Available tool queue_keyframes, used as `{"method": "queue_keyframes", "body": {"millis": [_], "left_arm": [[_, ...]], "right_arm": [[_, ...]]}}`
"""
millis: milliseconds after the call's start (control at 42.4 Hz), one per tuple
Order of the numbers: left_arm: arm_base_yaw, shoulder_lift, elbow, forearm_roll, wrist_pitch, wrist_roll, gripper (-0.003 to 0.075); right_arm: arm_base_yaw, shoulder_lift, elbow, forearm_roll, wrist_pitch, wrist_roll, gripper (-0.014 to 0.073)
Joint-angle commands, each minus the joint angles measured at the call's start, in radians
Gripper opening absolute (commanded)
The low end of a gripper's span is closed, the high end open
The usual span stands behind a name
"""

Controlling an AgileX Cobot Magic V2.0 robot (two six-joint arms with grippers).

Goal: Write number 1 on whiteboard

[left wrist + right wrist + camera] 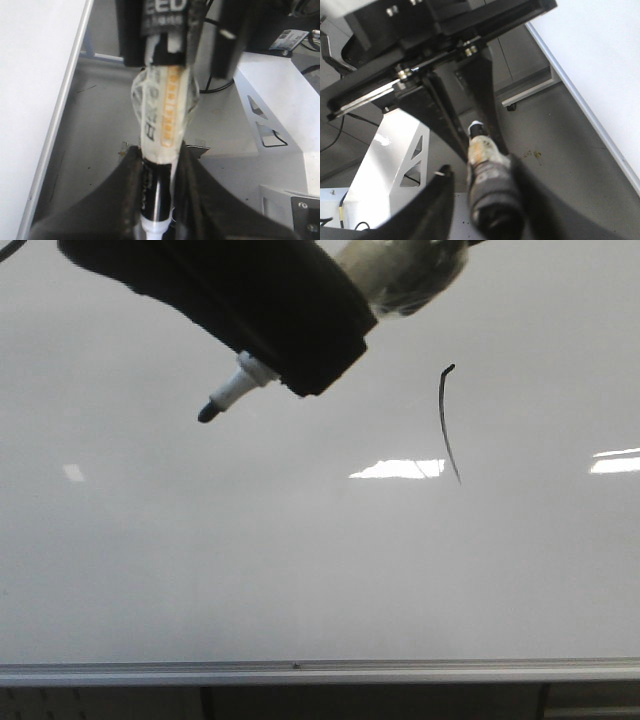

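A thin, curved black marker stroke, the number 1 (pixel 447 420), stands right of centre on the glossy pale grey whiteboard (pixel 200 560), above its silver rail. The left gripper (pixel 159 200) pinches a tape-wrapped black marker pen (pixel 161 150), its tip off the board left of the stroke. The right gripper (pixel 480 200) has its fingers pressed against the same pen's end.

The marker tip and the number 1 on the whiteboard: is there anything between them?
No. In the front view only bare whiteboard lies between the marker tip and the number 1.
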Motion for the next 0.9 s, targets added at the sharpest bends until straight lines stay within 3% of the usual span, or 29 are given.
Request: {"method": "queue_keyframes", "body": {"millis": [0, 283, 519, 707, 872], "left_arm": [[0.044, -0.024, -0.033, -0.031, -0.055, -0.017, -0.002], [0.294, -0.024, -0.033, 0.222, -0.148, -0.305, -0.002], [0.483, -0.026, 0.036, 0.392, -0.436, -0.61, -0.002], [0.568, -0.026, 0.126, 0.579, -0.583, -0.819, -0.002], [0.635, -0.026, 0.235, 0.59, -0.759, -0.886, -0.002]], "right_arm": [[-0.006, -0.029, -0.037, 0.057, -0.053, -0.007, 0.0469], [-0.116, -0.171, -0.014, -0.107, -0.24, 0.128, 0.0466], [-0.137, -0.322, 0.107, -0.126, -0.449, 0.151, 0.0466], [-0.137, -0.368, 0.172, -0.126, -0.468, 0.151, 0.0466], [-0.137, -0.366, 0.189, -0.126, -0.464, 0.151, 0.0466]]}}
